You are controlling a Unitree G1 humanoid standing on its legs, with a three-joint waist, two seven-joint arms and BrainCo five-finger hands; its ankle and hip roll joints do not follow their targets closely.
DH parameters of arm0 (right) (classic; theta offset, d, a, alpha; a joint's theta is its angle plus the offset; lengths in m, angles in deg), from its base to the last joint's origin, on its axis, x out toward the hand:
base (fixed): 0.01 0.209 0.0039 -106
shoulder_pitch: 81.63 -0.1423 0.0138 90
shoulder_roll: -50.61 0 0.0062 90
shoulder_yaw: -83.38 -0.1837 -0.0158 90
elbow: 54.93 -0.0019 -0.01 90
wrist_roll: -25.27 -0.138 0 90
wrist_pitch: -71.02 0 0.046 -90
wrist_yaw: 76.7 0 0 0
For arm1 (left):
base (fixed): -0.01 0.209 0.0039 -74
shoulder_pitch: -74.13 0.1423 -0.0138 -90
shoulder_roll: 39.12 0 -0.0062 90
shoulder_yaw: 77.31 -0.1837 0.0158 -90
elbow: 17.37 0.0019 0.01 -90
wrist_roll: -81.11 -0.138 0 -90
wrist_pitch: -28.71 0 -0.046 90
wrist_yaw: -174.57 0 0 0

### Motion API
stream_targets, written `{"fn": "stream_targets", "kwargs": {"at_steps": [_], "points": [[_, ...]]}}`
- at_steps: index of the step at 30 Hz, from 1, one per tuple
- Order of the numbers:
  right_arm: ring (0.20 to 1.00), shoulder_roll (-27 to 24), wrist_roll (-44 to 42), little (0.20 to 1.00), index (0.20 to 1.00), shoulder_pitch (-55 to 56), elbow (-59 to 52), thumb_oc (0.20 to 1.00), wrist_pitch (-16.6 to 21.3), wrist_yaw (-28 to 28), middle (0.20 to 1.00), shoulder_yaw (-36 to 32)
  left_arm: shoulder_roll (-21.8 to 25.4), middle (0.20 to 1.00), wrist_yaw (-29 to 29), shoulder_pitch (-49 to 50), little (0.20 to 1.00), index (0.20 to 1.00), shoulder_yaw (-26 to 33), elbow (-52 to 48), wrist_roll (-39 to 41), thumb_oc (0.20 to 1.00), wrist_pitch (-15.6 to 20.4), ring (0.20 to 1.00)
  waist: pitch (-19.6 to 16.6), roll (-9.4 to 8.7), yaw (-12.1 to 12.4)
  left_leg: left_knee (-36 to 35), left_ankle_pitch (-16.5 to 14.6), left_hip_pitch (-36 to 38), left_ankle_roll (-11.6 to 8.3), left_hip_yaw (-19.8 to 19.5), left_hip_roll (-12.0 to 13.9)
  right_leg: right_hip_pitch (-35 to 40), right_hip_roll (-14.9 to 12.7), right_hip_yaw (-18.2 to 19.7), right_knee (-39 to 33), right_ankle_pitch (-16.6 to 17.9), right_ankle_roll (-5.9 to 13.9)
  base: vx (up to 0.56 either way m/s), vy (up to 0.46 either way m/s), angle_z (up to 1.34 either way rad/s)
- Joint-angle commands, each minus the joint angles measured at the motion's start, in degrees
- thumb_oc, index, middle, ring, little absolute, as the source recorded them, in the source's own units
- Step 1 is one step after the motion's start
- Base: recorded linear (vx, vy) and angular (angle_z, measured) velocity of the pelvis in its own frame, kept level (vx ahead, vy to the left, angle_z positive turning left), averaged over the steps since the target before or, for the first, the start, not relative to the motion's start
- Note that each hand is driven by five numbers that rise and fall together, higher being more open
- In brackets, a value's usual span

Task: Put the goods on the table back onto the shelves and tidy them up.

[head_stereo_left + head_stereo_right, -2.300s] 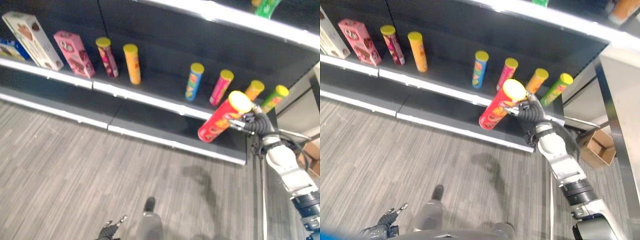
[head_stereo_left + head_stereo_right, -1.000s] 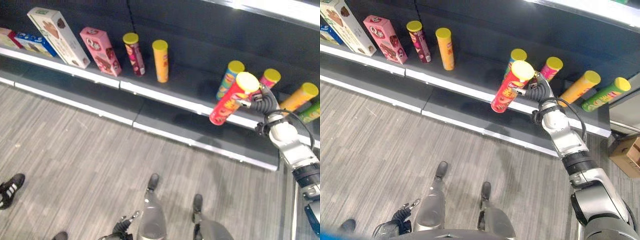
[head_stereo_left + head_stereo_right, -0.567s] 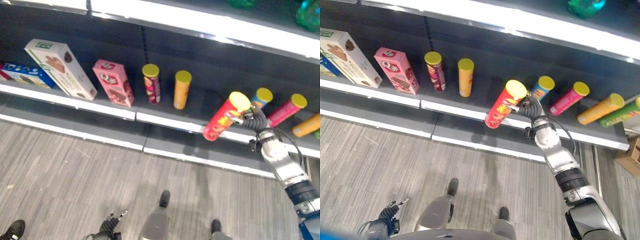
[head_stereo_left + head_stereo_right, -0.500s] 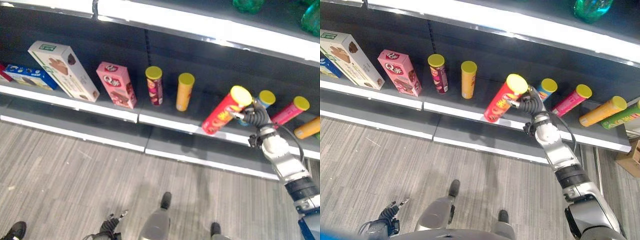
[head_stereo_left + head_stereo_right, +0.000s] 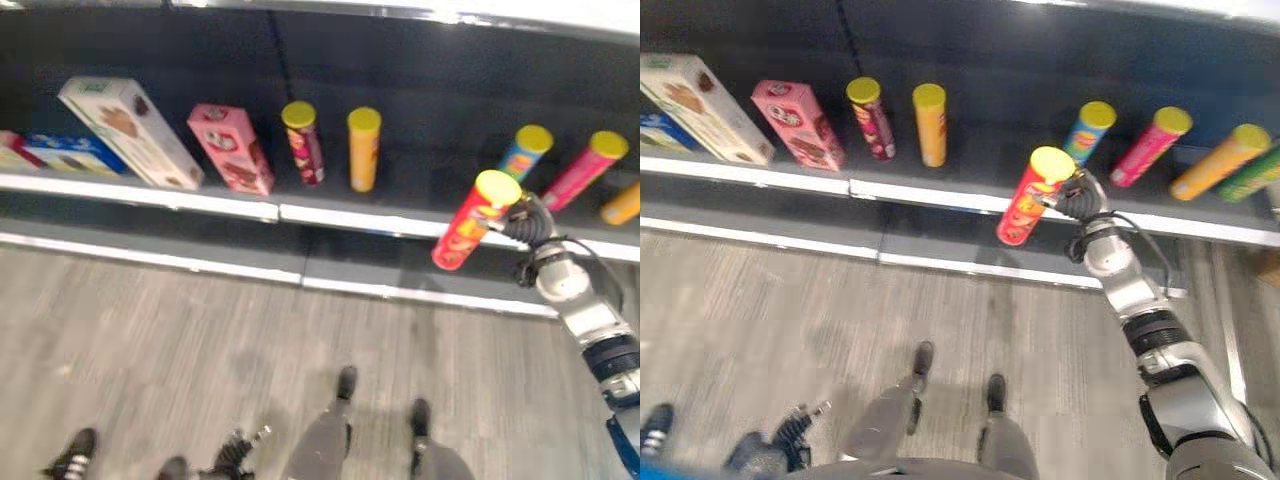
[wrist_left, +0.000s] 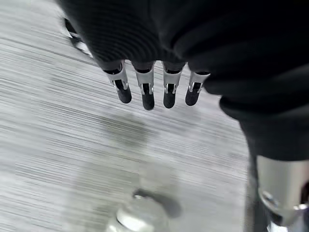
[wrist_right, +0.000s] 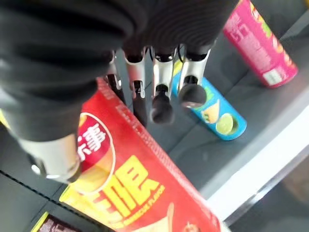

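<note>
A tall red can (image 5: 472, 222) with a yellow lid hangs tilted in front of the shelf's white front edge (image 5: 350, 215), its base below that edge. My right hand (image 5: 522, 224) is shut on its upper end, just under the lid. In the right wrist view the red can (image 7: 135, 183) lies against my palm, with a blue can (image 7: 212, 111) and a pink can (image 7: 260, 48) standing on the shelf beyond it. My left hand (image 6: 154, 92) hangs low over the grey floor with its fingers straight and nothing in it.
On the shelf stand a white box (image 5: 130, 130), a pink box (image 5: 230, 148), a dark red can (image 5: 302, 142), an orange can (image 5: 363, 148), a blue can (image 5: 525, 152) and a pink can (image 5: 585, 168). A lower shelf (image 5: 380, 265) runs beneath. A person's shoe (image 5: 72, 452) shows at lower left.
The camera has shifted. The red can stays in my right hand; its base was over the shelf's front edge and now hangs lower, in front of the lower shelf.
</note>
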Motion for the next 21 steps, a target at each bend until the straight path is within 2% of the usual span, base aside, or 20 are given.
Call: {"fn": "stream_targets", "kwargs": {"at_steps": [1,5,8,21], "points": [[0.2,-1.7,1.0,0.2,0.2,-7.2,0.3,0.2,3.2,-3.5,0.2,-0.4,1.9,1.0,0.1,-1.8,1.0,1.0,-2.3,0.6,-0.4,1.0,0.3,1.0,-0.2,-1.88,0.2,0.0,-3.2,3.0,-1.55,-3.5,1.8,1.2,-4.0,-1.2,1.7,0.2,2.16,0.02,-0.054,0.13],[0.2,-1.7,1.0,0.2,0.2,-7.2,0.3,0.2,3.2,-3.5,0.2,-0.4,1.8,1.0,0.1,-1.8,1.0,1.0,-2.3,0.6,-0.4,1.0,0.3,1.0,-0.2,-1.87,0.2,0.0,-3.2,3.0,-1.55,-3.6,1.8,1.2,-4.0,-1.2,1.7,0.2,2.16,0.02,-0.025,0.09],[0.2,-1.1,1.0,0.2,0.2,-11.2,5.4,0.2,3.0,-4.6,0.2,1.1,1.6,1.0,0.0,-1.8,1.0,1.0,-4.1,0.5,-0.7,1.0,0.2,1.0,-0.5,-1.04,1.1,0.0,-3.1,2.8,-1.69,-4.3,1.5,2.0,-4.5,-2.7,2.1,-0.7,2.08,0.08,-0.059,-0.02],[0.2,-3.1,3.5,0.2,0.2,-22.8,19.1,0.2,2.0,-10.0,0.2,4.7,1.9,1.0,0.4,-2.9,1.0,1.0,-8.7,-1.6,0.2,1.0,1.0,1.0,0.1,1.39,3.3,0.0,-2.4,1.4,-1.64,-6.5,0.5,2.3,-5.7,-4.7,3.5,-2.0,2.36,0.03,-0.017,0.15]]}}
